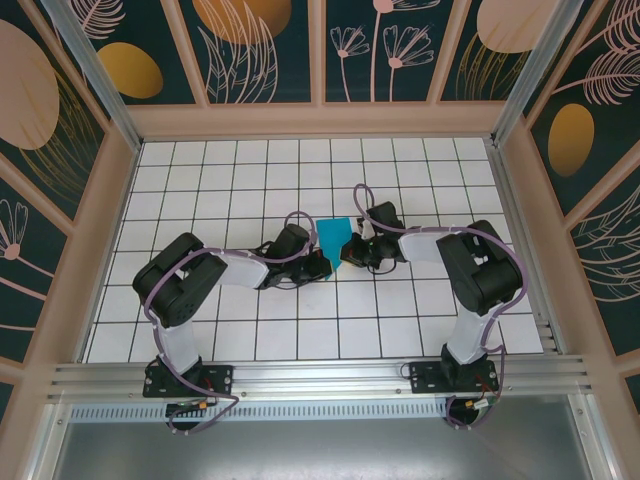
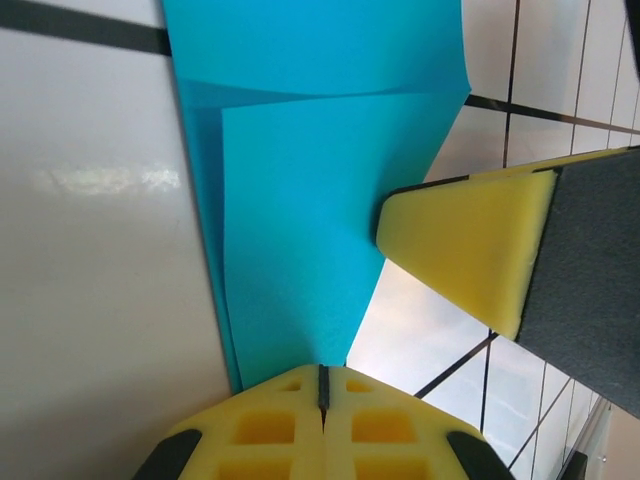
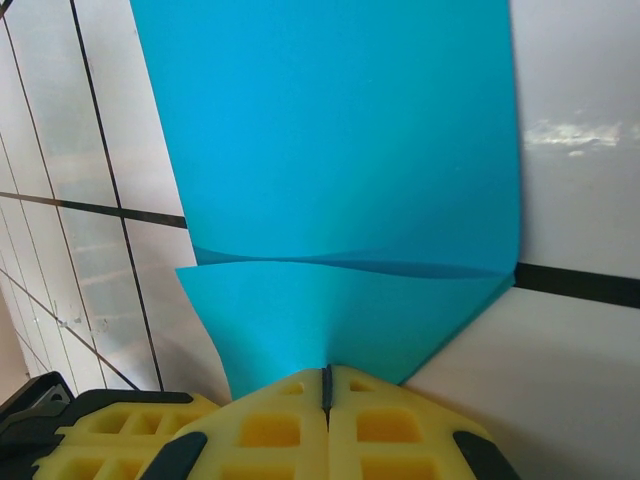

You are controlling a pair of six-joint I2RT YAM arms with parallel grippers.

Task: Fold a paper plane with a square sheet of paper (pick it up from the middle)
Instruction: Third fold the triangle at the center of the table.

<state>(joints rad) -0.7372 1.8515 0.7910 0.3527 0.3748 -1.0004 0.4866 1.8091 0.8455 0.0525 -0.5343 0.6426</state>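
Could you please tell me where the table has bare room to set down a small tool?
Free: the far tiles between the back wall and the paper; the near tiles between the left arm, right arm and front rail. Crowded: the middle, where the left hand and right hand both pinch the paper.

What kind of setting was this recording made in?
Probably a purpose-built robot test booth: a white gridded tabletop, floral-printed wall panels boxing it in, and an aluminium rail along the near edge.
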